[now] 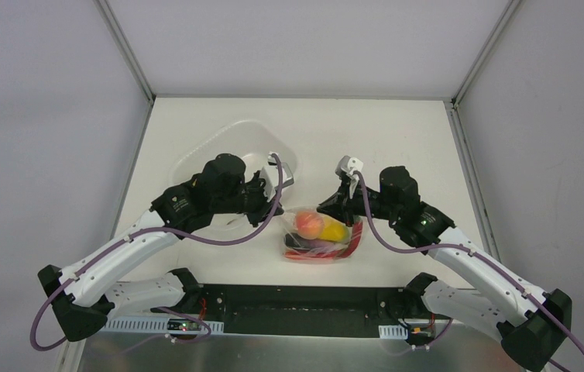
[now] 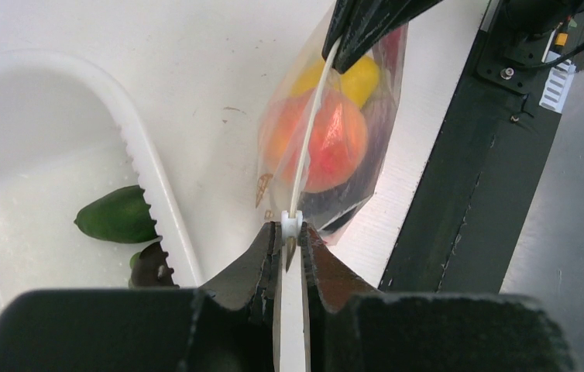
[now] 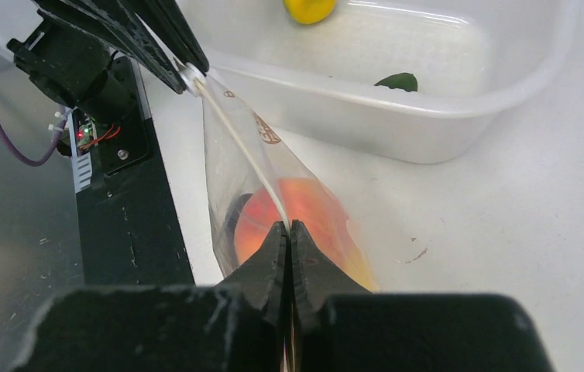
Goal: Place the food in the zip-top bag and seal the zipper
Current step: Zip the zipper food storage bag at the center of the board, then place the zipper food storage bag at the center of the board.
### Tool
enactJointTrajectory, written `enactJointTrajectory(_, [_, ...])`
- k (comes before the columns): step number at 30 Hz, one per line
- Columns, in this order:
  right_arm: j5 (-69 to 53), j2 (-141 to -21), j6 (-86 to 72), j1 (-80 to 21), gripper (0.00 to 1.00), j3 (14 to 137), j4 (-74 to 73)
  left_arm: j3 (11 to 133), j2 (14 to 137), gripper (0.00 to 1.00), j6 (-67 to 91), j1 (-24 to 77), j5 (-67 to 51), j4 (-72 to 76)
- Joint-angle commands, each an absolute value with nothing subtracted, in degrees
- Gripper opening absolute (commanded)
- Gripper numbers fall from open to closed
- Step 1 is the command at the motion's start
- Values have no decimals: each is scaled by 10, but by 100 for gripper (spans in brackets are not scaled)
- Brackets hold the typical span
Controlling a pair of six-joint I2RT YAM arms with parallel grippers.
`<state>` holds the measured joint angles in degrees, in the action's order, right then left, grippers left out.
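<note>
Overhead rear view; close opposed wrist views, bag (image 2: 328, 147) shared

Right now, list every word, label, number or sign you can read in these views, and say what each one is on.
No text can be read in any view.
The small brown mark printed on the zip-top bag: too blurred to read.
The circuit board: no legible print.
</note>
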<state>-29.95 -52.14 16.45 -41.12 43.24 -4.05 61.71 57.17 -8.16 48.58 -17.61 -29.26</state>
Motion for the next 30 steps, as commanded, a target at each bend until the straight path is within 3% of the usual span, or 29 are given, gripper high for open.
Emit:
enactJointTrajectory(1, [-256, -505, 151, -405, 0, 428, -21, 596, 538, 0, -82, 474, -137, -319])
enactJointTrajectory(4, [-262, -500, 139, -405, 0, 430, -10, 594, 538, 3, -73, 474, -130, -309])
enactJointTrajectory(7, [-253, -497, 120, -404, 0, 432, 11, 598, 546, 51, -58, 474, -130, -284])
enactJointTrajectory(8, [-237, -495, 115, -404, 0, 432, 20, 598, 548, 62, -51, 474, -131, -271])
enactJointTrajectory(11, [-157, -490, 109, -403, 0, 440, 23, 597, 547, 81, -32, 474, -125, -228])
enactJointTrajectory(18, [-37, -502, 139, -363, 0, 509, 14, 583, 525, 96, -9, 474, -103, -187])
enactJointTrajectory(24, [-60, -545, 176, -338, 0, 590, -37, 549, 484, 98, -2, 473, -51, -169])
enactJointTrajectory(30, [-201, -559, 169, -343, 0, 542, -116, 521, 444, 99, 36, 474, 48, -150])
